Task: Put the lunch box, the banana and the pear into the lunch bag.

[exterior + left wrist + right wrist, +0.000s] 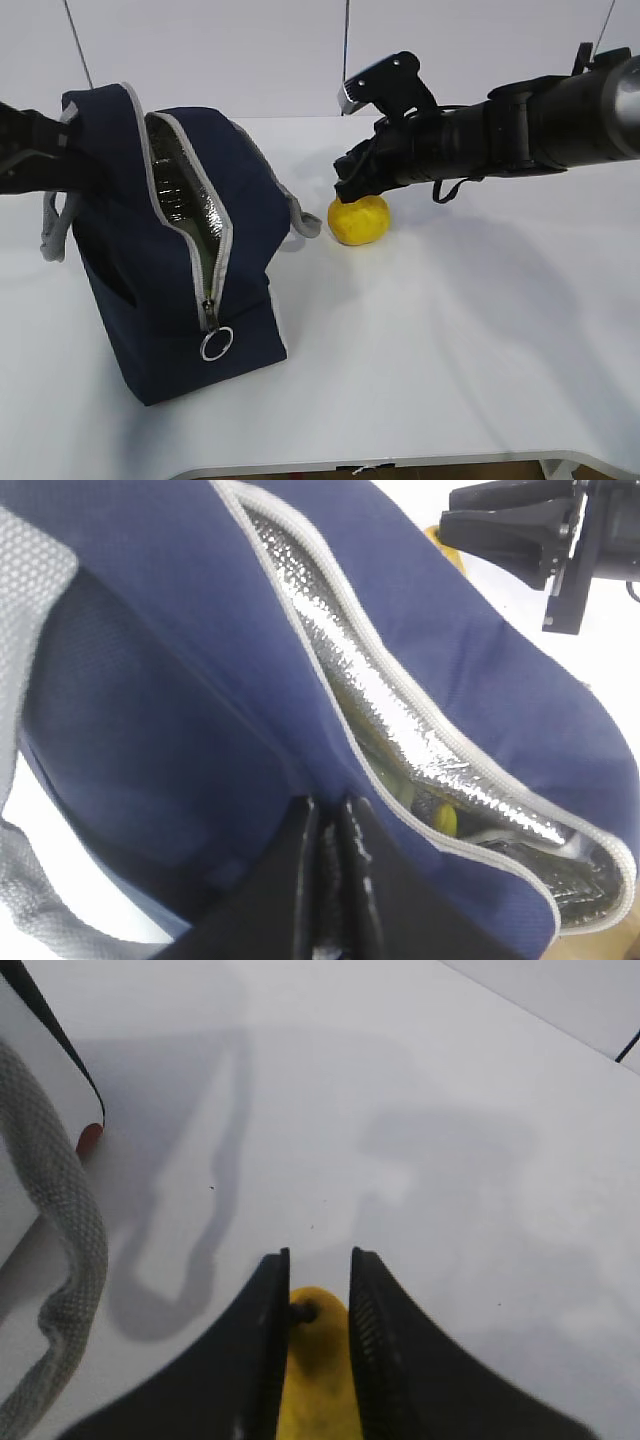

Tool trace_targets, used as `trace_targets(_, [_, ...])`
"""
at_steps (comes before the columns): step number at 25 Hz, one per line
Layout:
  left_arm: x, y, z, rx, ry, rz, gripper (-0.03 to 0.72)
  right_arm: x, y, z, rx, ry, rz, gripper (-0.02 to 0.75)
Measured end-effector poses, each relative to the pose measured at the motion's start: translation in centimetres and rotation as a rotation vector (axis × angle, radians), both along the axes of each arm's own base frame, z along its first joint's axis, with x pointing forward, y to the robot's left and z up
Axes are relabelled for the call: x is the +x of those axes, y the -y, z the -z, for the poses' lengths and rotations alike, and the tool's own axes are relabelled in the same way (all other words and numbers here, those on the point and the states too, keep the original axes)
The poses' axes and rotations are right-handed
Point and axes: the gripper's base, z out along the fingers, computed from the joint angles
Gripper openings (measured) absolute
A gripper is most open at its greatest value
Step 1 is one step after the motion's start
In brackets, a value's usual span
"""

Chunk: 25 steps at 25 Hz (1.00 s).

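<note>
Fingers (375,1360) of the right gripper (350,187) are just above the pear (359,220), upright on the white table (450,340) beside the lunch bag (170,260), which stands tall with its zipper parted. Left wrist: left gripper (333,880) pinched shut on navy fabric; something yellow shows inside, unidentifiable. Right wrist: stem between pads; bag print cut off, unreadable.

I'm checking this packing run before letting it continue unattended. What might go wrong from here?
1. The right gripper is just above the pear's stem end; the round fruit may slip or roll when lifted.
2. The lunch bag's mouth is a narrow slit between zipper edges, so the pear might catch on the rim.
3. The left gripper pinches the bag's fabric; if that slips, the opening may sag shut.
</note>
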Motion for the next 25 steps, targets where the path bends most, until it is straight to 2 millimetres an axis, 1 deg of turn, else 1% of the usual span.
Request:
trace_targets(2, [0.00,0.00,0.00,0.000,0.000,0.000,-0.001,-0.09,-0.19,-0.07,0.016,-0.001,-0.018,0.202])
trace_targets(6, [0.00,0.00,0.00,0.000,0.000,0.000,-0.001,-0.27,-0.52,-0.20,0.060,-0.016,-0.040,0.258])
trace_targets(13, [0.00,0.00,0.00,0.000,0.000,0.000,-0.001,-0.29,-0.55,-0.21,0.070,-0.022,-0.038,0.291])
trace_targets(16, [0.00,0.00,0.00,0.000,0.000,0.000,-0.001,-0.29,-0.55,-0.21,0.071,-0.023,-0.037,0.365])
trace_targets(18, [0.00,0.00,0.00,0.000,0.000,0.000,-0.001,-0.25,-0.54,-0.02,0.068,-0.027,-0.035,0.398])
trace_targets(21, [0.00,0.00,0.00,0.000,0.000,0.000,-0.001,-0.17,-0.54,0.48,0.062,-0.037,-0.031,0.414])
trace_targets(25, [0.00,0.00,0.00,0.000,0.000,0.000,-0.001,-0.04,-0.42,0.66,0.051,-0.039,-0.017,0.419])
